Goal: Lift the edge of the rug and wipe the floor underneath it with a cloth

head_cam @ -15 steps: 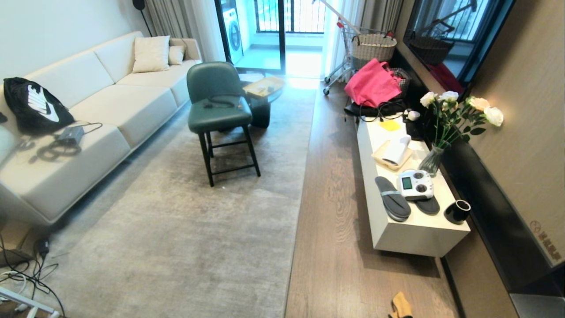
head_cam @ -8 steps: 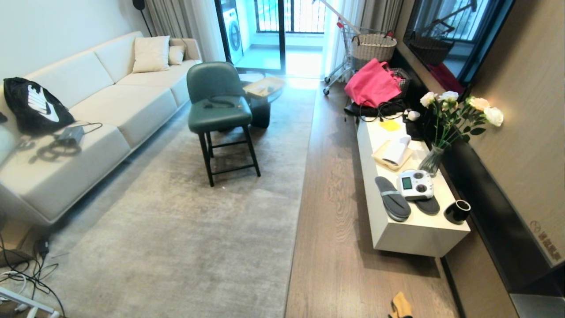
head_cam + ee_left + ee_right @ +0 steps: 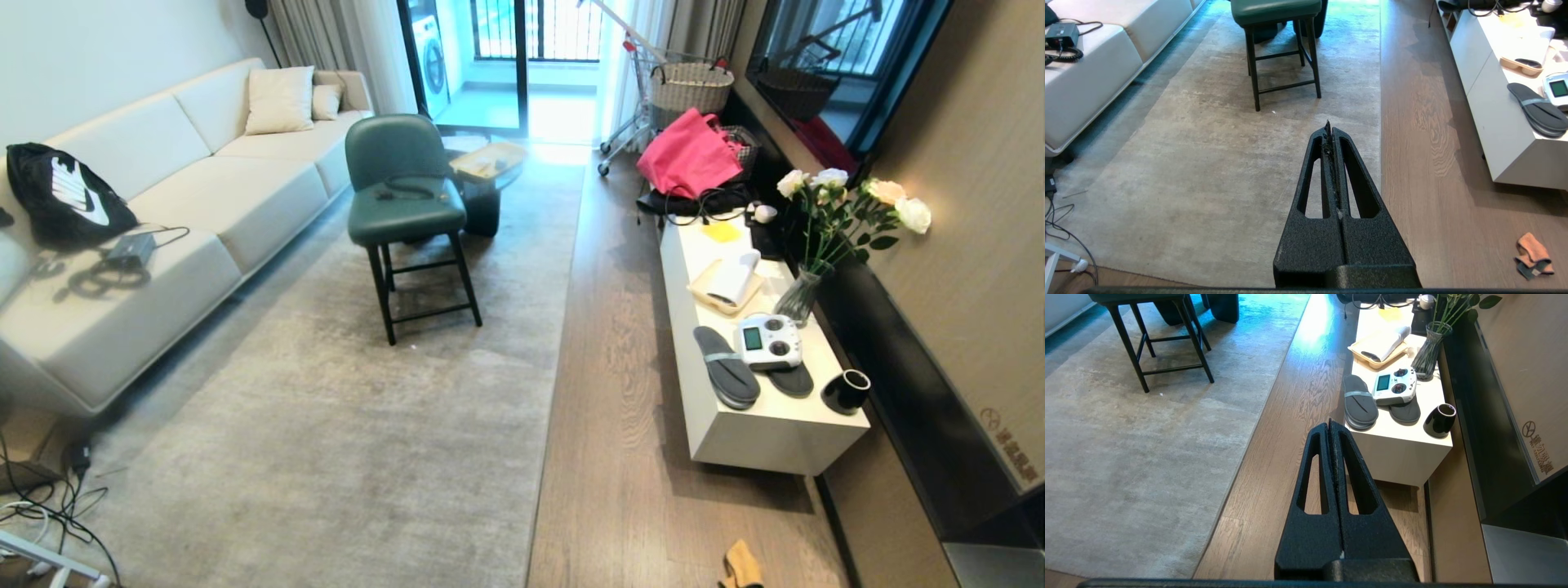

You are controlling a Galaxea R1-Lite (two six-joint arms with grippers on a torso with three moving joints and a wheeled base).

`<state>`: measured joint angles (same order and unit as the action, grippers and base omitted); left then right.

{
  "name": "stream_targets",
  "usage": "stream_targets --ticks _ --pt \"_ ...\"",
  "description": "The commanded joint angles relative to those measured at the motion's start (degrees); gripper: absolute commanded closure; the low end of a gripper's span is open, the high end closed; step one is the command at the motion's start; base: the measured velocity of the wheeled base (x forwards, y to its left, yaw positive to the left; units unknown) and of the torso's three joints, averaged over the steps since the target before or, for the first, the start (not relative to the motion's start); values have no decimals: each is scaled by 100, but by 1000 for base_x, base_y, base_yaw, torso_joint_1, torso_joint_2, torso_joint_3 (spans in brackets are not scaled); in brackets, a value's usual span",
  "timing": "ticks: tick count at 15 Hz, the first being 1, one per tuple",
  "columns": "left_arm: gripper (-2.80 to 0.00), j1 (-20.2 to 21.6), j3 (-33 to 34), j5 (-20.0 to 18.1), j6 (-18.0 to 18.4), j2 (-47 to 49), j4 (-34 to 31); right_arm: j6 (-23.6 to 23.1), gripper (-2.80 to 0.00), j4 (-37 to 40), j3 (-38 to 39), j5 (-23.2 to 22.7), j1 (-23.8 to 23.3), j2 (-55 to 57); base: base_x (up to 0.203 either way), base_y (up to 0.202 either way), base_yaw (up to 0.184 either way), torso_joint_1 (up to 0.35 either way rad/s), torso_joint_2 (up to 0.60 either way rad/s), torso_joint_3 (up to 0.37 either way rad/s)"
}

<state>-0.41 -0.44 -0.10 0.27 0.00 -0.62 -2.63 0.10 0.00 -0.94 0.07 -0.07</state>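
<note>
Both pincers are pressed fully closed on nothing. The left gripper [image 3: 1329, 126] hangs above the pale rug, near its right border, and the right gripper [image 3: 1329, 424] hangs above the bare wooden floor [image 3: 620, 392] between the rug and the white cabinet [image 3: 775, 433]. Neither arm shows in the head view.

The cloth [image 3: 741, 565] lies crumpled on the planks near the robot, off to its right, close to the cabinet's near corner; the left wrist view also shows it [image 3: 1533, 255], right of that gripper. The rug edge [image 3: 555, 384] lies flat, its long line running straight away from the robot. Judging from this, the right arm sits nearer the cloth and the left nearer the border.

Nothing differs from the earlier frames: camera, rug and cloth are all unmoved.
</note>
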Motion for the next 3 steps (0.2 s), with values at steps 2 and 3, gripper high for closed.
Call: stream_targets --ticks 2,3 --pt "0 -2 0 1 0 0 1 0 0 8 0 -3 1 7 0 0 0 0 0 0" --pt "0 -2 0 1 0 0 1 0 0 8 0 -3 1 7 0 0 0 0 0 0"
